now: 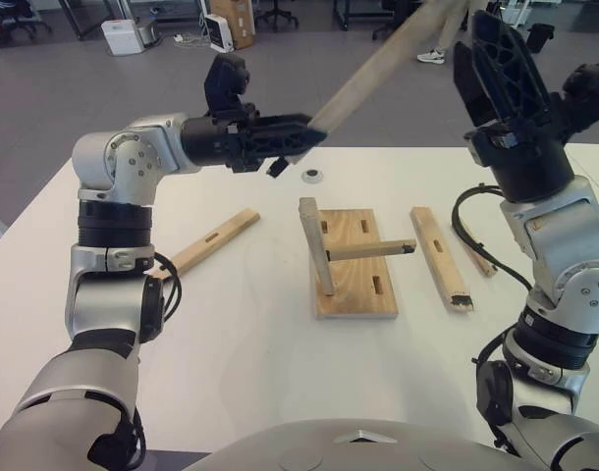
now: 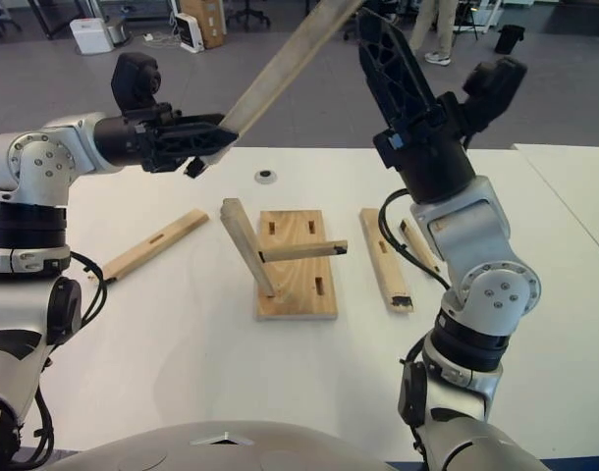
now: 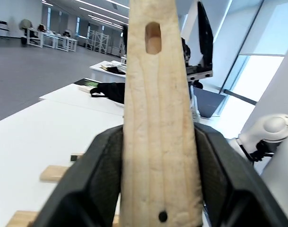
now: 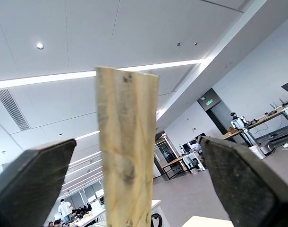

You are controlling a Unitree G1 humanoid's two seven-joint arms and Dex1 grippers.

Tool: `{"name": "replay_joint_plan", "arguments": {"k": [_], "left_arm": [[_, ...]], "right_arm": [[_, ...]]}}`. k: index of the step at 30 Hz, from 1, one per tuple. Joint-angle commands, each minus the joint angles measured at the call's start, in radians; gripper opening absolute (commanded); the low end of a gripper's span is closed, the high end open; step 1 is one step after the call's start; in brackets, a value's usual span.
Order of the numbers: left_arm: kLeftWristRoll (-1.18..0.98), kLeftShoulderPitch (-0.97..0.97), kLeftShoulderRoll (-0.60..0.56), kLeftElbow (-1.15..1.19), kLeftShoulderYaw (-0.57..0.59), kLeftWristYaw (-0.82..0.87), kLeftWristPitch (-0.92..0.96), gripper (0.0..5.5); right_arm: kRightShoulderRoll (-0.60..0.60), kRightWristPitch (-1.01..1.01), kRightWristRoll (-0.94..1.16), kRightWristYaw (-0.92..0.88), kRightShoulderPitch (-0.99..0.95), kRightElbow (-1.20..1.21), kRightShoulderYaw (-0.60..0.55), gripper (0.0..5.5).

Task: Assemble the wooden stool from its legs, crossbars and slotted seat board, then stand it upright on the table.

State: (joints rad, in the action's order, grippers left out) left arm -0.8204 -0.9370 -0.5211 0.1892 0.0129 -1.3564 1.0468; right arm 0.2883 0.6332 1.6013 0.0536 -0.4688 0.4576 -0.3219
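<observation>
wooden leg (image 1: 378,74) is pinched at one end by the left claw (image 1: 290,137), held high above the seat board (image 1: 358,294), likely for a handover. right claw (image 4: 137,142) is spread wide near its far tip, not gripping.

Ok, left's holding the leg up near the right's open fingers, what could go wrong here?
The left gripper holds the long leg by one end; it may pivot or slip.
The right gripper is open near it; releasing early could drop it onto the leaning leg in the seat board.

On table (image 1: 280,343), seat board (image 1: 363,285) lies right of loose leg (image 1: 216,238).
</observation>
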Motion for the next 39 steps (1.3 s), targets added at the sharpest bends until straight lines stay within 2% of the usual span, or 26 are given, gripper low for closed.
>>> {"name": "replay_joint_plan", "arguments": {"k": [1, 3, 5, 17, 20, 23, 24, 26, 30, 32, 35, 36, 38, 39], "left_arm": [[-0.015, 0.019, -0.040, -0.051, -0.045, -0.056, 0.033, 2.08], [-0.004, 0.031, -0.055, -0.054, -0.063, -0.075, 0.028, 2.08], [-0.006, 0.035, -0.055, -0.049, -0.063, -0.080, 0.026, 2.08], [0.010, 0.049, -0.070, -0.033, -0.054, -0.079, 0.009, 2.08], [0.042, 0.023, -0.056, 0.011, -0.042, -0.053, -0.039, 2.08], [0.045, -0.092, 0.006, 0.171, 0.062, 0.072, -0.113, 2.08], [0.029, -0.119, 0.022, 0.217, 0.111, 0.116, -0.124, 2.47], [0.008, -0.135, 0.042, 0.252, 0.169, 0.154, -0.143, 2.90], [0.034, -0.096, 0.030, 0.322, 0.215, 0.177, -0.200, 3.51], [0.063, -0.054, -0.005, 0.357, 0.235, 0.189, -0.247, 3.86], [0.074, 0.160, 0.007, 0.232, 0.292, 0.291, -0.284, 3.88], [0.128, 0.273, 0.020, 0.175, 0.254, 0.349, -0.309, 3.88], [0.264, 0.538, 0.054, 0.072, 0.102, 0.410, -0.391, 3.88], [0.287, 0.656, 0.090, 0.025, 0.077, 0.453, -0.408, 3.88]], "right_arm": [[0.011, 0.005, 0.045, -0.003, -0.018, -0.026, 0.026, 4.83], [0.021, 0.010, 0.074, 0.016, -0.015, -0.019, 0.033, 4.83], [0.031, 0.017, 0.099, 0.034, -0.005, -0.021, 0.041, 4.52], [0.067, 0.026, 0.088, 0.096, 0.030, -0.073, 0.051, 2.14], [0.084, 0.025, 0.044, 0.100, -0.009, -0.110, 0.051, 2.11], [0.129, 0.022, -0.051, 0.088, -0.122, -0.192, 0.054, 2.08], [0.139, 0.018, -0.090, 0.091, -0.166, -0.232, 0.061, 2.08], [0.156, 0.010, -0.157, 0.092, -0.228, -0.298, 0.067, 2.07], [0.231, 0.008, -0.297, 0.145, -0.311, -0.398, 0.040, 2.07], [0.306, 0.021, -0.386, 0.199, -0.285, -0.406, 0.038, 2.07], [0.436, 0.043, -0.551, 0.330, -0.141, -0.393, 0.075, 2.07], [0.445, 0.034, -0.578, 0.360, -0.097, -0.387, 0.065, 2.07], [0.463, -0.011, -0.647, 0.428, 0.015, -0.364, 0.043, 2.07], [0.491, -0.036, -0.699, 0.481, 0.089, -0.351, 0.048, 2.07]]}}
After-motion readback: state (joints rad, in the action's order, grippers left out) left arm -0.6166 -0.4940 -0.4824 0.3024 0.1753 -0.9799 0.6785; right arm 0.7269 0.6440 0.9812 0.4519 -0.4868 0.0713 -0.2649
